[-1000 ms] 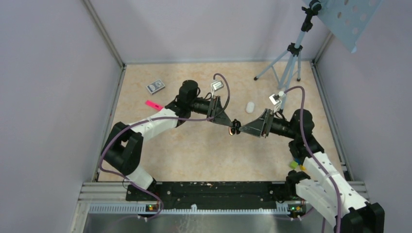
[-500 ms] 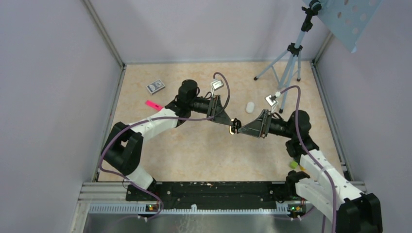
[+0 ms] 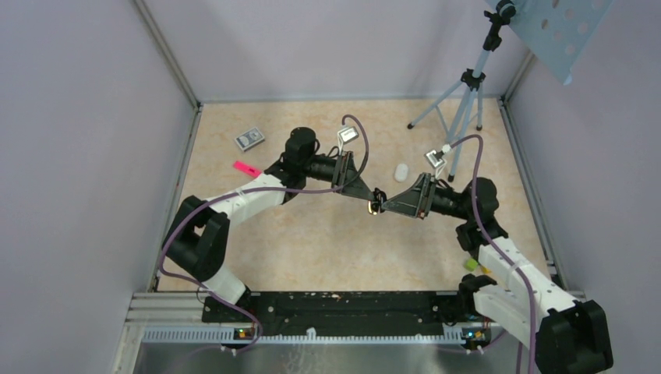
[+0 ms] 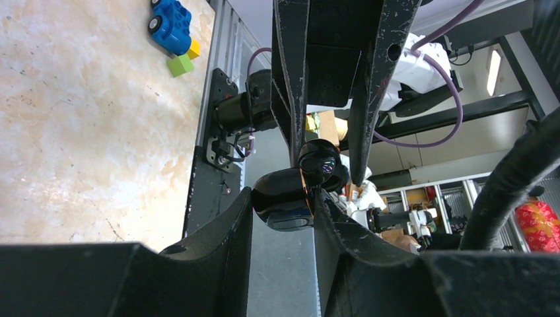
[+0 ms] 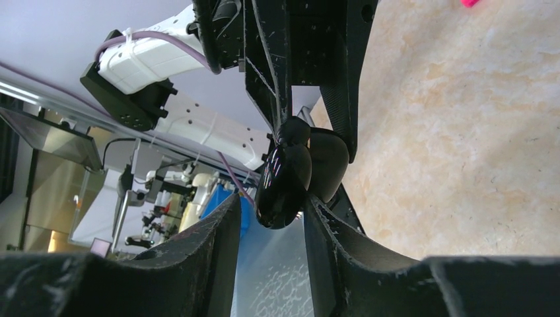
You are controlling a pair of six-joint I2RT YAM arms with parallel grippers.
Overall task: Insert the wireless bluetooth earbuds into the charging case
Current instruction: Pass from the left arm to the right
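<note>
Black and glossy, the case (image 3: 378, 199) is held off the table (image 3: 312, 241) at mid-scene, where the two grippers' tips meet; it is pinched across its body by the left gripper (image 4: 282, 198); the right gripper (image 5: 272, 201) is set around it from the right; whether those jaws press on it cannot be told; a white pill (image 3: 401, 171) lies just beyond, on the far side

The shiny black charging case (image 5: 284, 178) sat between the two fingers of the right hand (image 5: 272, 201), with a little gap on one side. The left hand (image 5: 318, 139) hung from above and held the case's top end. The sandy worktop (image 5: 462, 132) lay behind.
</note>
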